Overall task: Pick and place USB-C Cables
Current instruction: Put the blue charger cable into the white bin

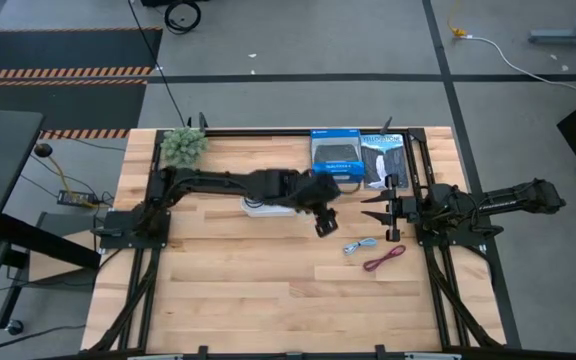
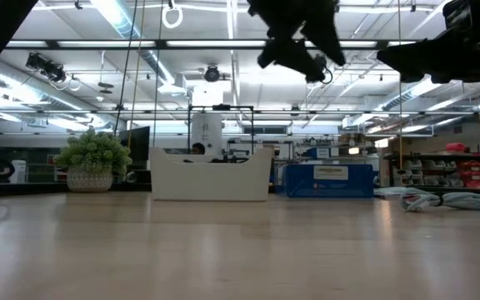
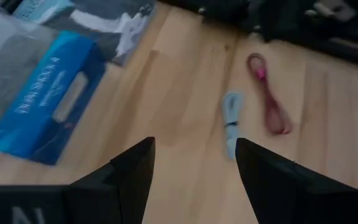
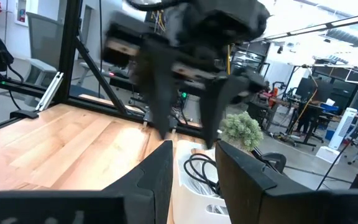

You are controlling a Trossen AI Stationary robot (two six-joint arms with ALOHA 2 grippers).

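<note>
The light blue-grey cable (image 1: 360,245) and the dark red cable (image 1: 384,258) lie flat on the table near its right side, and both also show in the left wrist view, blue-grey (image 3: 232,121) and red (image 3: 271,106). A black cable (image 4: 202,169) lies coiled in the white bin (image 1: 260,208). My left gripper (image 1: 325,222) hangs open above the table, between the bin and the two loose cables. My right gripper (image 1: 376,209) waits open at the right side and points toward the left arm.
A blue retail box (image 1: 336,152) and a dark book (image 1: 381,160) lie at the far edge, right of centre. A potted plant (image 1: 182,146) stands at the far left corner. Bare wood stretches along the near half of the table (image 1: 268,300).
</note>
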